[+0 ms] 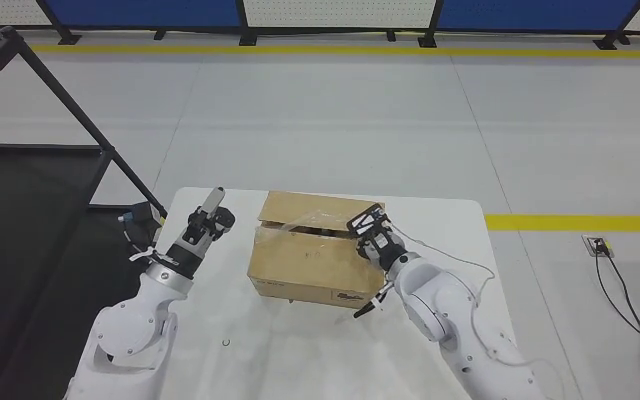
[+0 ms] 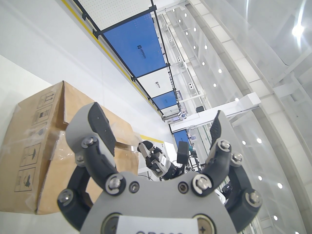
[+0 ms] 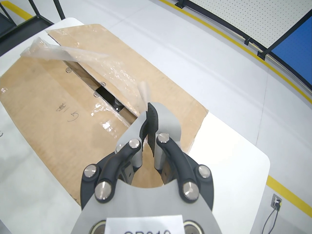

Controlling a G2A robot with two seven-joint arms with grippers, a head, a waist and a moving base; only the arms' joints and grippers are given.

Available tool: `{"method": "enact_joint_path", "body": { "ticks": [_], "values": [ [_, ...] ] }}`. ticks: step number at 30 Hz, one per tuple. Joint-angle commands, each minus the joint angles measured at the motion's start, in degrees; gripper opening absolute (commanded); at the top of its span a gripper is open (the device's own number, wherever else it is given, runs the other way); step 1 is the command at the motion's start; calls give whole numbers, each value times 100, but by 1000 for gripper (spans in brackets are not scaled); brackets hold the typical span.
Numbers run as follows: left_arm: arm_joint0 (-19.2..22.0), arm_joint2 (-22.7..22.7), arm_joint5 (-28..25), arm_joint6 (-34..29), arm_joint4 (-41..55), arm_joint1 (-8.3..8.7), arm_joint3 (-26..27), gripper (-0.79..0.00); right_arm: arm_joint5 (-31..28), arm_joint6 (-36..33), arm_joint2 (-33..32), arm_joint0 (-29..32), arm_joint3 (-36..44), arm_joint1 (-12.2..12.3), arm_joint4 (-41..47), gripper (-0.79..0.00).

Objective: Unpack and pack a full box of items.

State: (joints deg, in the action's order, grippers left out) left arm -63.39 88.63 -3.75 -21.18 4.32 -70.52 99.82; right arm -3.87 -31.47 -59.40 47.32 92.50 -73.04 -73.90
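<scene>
**Inspector:** Right fingers (image 3: 152,119)?
**Assistant:** Clamped on tape (image 3: 80,54) end. Box (image 1: 300,262) sits mid-worktop (image 1: 300,350). Left fingers (image 2: 100,125) apart, empty.
**Inspector:** Step?
**Assistant:** Unsealing, judged. Next: pull tape clear of seam (image 3: 107,98), then lift flaps (image 3: 48,103).

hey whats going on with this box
The robot is opening a cardboard box that sits on the white table. Its right tool is shut on a strip of clear tape, peeled partly off the top, where a narrow gap shows at the seam. The left tool hangs open beside the box, holding nothing.
</scene>
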Motion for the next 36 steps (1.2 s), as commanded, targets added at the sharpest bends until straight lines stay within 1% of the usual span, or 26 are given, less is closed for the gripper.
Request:
{"method": "enact_joint_path", "body": {
  "ticks": [1,8,18,28,36],
  "values": [
    [-20,-1,-6,15,-12,3,10,0,-39,82,-82,28,26,-5,173,-785],
    [-65,4,-8,30,-39,16,41,0,-242,550,-330,201,144,-20,785,-785],
    [-111,-13,32,50,-78,30,84,0,-880,743,-676,427,229,18,1398,-785],
    [-128,-70,40,86,-106,37,125,0,-1055,1313,-879,615,280,30,1576,-785],
    [-167,-66,26,137,-87,44,141,0,-1357,1540,-964,583,209,28,1835,-785]
  ]
}}
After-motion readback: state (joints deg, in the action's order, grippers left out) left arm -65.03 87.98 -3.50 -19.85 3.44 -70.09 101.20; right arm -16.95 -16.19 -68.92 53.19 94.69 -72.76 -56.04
